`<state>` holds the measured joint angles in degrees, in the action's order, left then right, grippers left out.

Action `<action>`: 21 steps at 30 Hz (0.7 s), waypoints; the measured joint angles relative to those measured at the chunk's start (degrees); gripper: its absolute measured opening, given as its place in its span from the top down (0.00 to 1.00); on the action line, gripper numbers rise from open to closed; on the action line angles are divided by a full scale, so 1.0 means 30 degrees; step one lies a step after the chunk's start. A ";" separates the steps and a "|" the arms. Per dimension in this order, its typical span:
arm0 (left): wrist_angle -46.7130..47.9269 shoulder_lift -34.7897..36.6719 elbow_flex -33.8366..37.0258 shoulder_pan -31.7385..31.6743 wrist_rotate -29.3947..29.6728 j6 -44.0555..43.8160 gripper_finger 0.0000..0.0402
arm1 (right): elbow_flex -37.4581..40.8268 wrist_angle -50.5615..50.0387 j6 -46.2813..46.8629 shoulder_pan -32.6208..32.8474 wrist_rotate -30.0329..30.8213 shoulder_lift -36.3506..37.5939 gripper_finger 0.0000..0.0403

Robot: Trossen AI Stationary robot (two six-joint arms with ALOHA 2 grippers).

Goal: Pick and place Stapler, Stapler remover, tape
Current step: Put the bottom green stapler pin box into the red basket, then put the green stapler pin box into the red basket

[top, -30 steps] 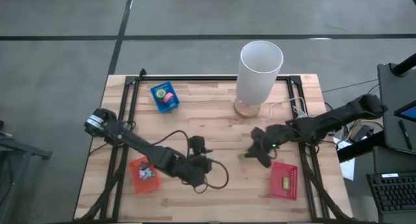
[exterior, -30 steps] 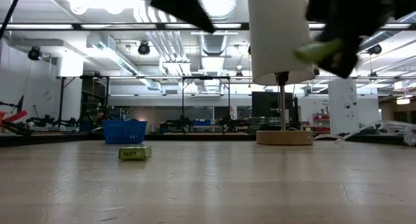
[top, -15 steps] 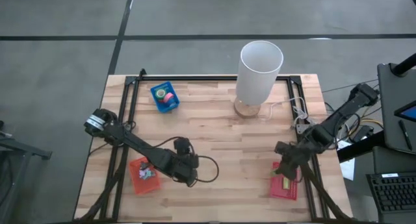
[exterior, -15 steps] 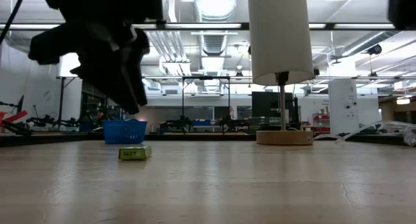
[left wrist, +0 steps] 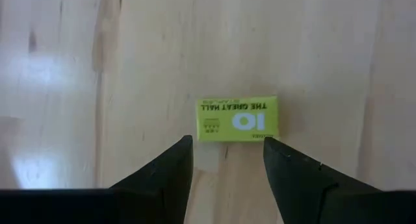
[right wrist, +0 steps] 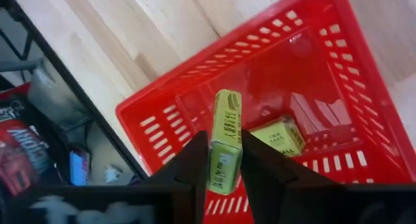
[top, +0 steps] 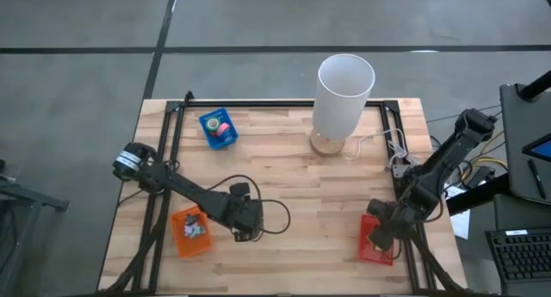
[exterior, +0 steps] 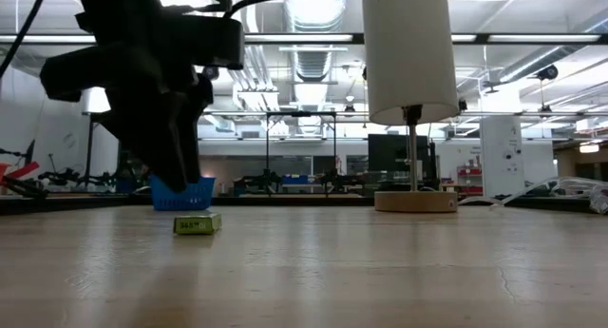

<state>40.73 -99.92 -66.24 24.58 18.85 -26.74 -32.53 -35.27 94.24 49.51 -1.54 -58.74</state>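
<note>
1. The step in hand looks like a drop-off on the right: the right gripper (right wrist: pixel 225 160) hangs over the red basket (right wrist: pixel 149 130), at about four o'clock on the table (top: pixel 293 172) in the high view, its fingers clamped on a yellow-green box (right wrist: pixel 225 141) held edge-up above a second yellow-green box (right wrist: pixel 278 137) lying inside.
2. My judgement is that the grip has only to loosen so the box falls within the basket walls; it already sits well inside the rim.
3. The left gripper (left wrist: pixel 225 165) hovers low over a lone yellow-green box on the wood (left wrist: pixel 237 119), near six o'clock of the table's middle, fingers apart and straddling the box's near edge without touching it. Its next move calls for a short descent and a squeeze across the narrow sides.
4. The tape rolls (top: pixel 220 127) sit in the blue basket (top: pixel 209 122) at about eleven o'clock, well apart from both grippers; more small items fill an orange basket (top: pixel 184 223) at about eight o'clock. I cannot pick out a stapler or remover.
5. Only the right wrist view clearly shows the held box and the basket's contents; from above the arm partly hides them.
6. Only the left wrist view shows the printing on the lone box and the open fingers.
7. The low view alone shows that box resting flat on the wood, with the white lamp (exterior: pixel 409 52) behind.
</note>
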 joint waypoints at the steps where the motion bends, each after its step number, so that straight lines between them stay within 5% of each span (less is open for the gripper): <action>1: -0.0106 0.0000 0.0000 -0.0007 -0.0038 -0.0007 0.53 | 0.0000 0.0015 0.0106 0.0054 -0.0007 -0.0115 0.78; 6: -0.0227 0.0000 0.0000 -0.0143 -0.0117 -0.0051 0.49 | 0.0000 0.0047 0.0146 0.0083 -0.0072 -0.0423 0.65; 12: -0.0946 0.0000 0.0000 -0.0348 -0.0126 0.0312 0.31 | 0.0000 0.0104 0.0264 0.0083 -0.0193 -0.0272 0.49; 21: -0.1819 -0.0783 0.1007 -0.0944 -0.1122 0.0682 0.15 | -0.0421 0.0379 0.0445 0.0083 -0.0826 0.0263 0.41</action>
<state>35.27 -102.27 -63.22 21.74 15.49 -24.70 -33.80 -34.13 95.57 49.76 -4.02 -57.95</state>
